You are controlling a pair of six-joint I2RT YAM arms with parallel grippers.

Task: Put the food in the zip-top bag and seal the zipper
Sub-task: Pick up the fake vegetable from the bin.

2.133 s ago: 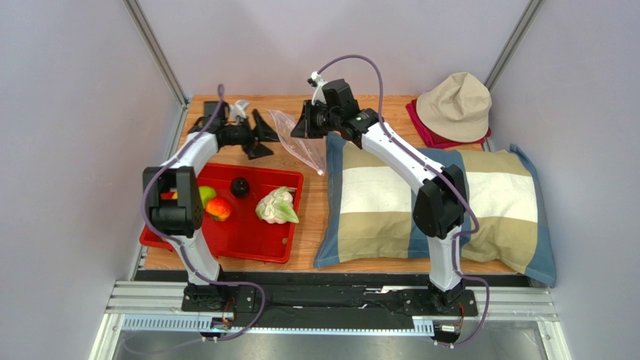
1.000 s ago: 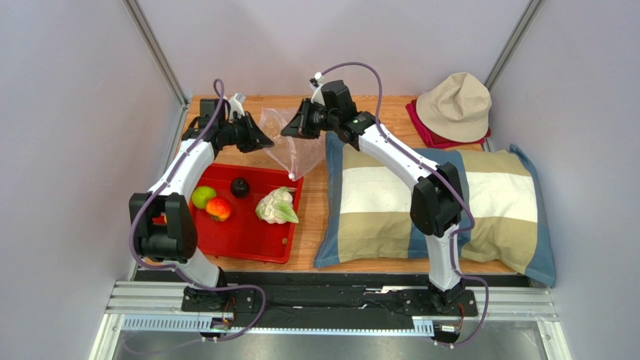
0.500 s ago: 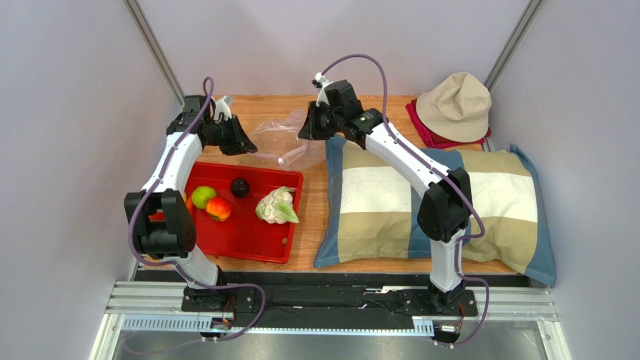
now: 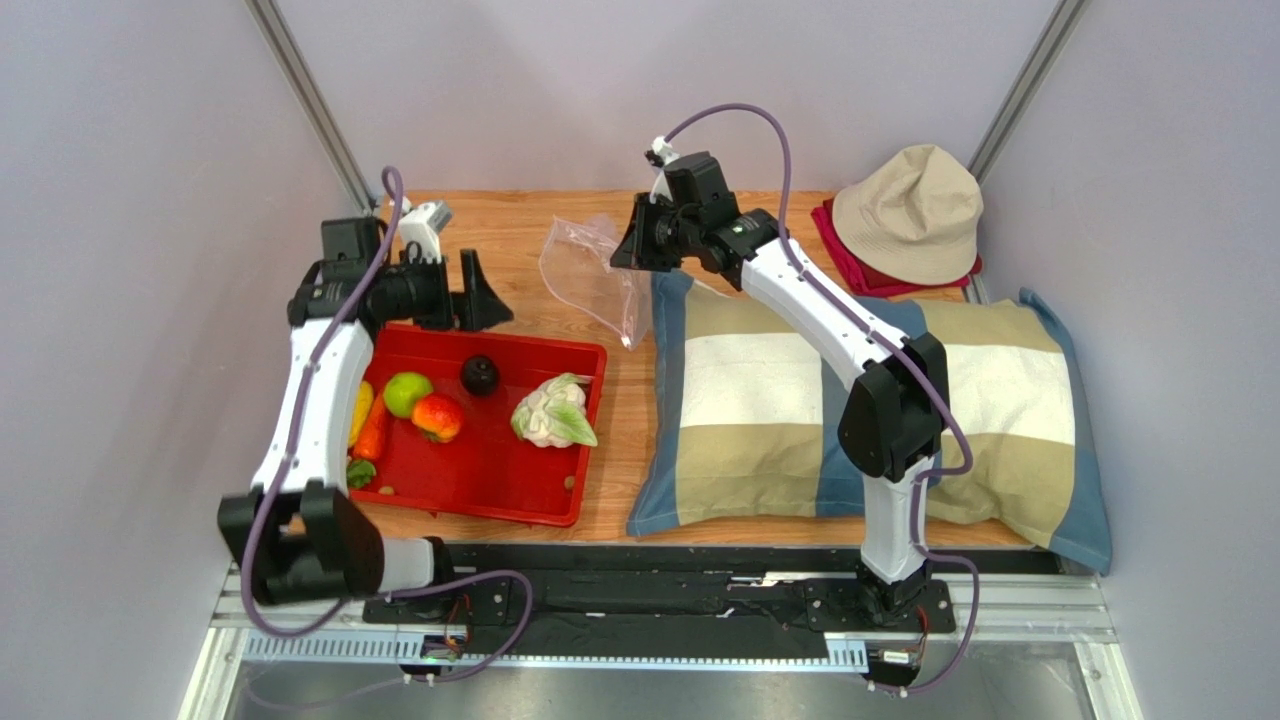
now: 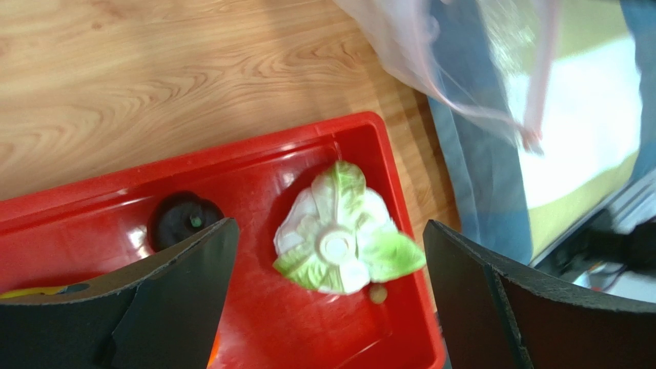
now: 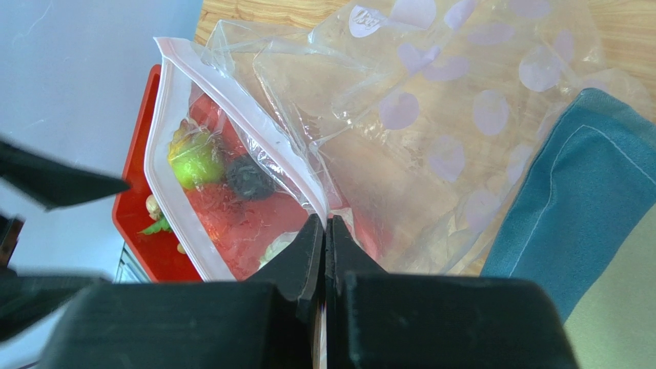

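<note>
Right gripper (image 6: 325,224): jaws clenched on the bag (image 6: 431,115) at its zipper (image 6: 239,123), bag hanging beside the pillow (image 4: 902,405). Film judged limp and slippery; grip the stiffer strip. Left gripper (image 5: 329,231) was released, empty, above the tray's far edge.

The tray (image 4: 481,468) is sitting at the counter's (image 4: 619,450) near left corner, carrying the cauliflower (image 4: 553,413) toward its right side, the round fruit (image 4: 480,374) behind that, and the apple (image 4: 406,393) further left. The pillow (image 4: 962,405) is lying over the right half. The hat (image 4: 909,210) is resting on a cloth (image 4: 842,258) at the far right corner. The zip-top bag (image 4: 591,278) is hanging from the right pincer (image 4: 631,249) near the far edge, between tray and pillow.
</note>
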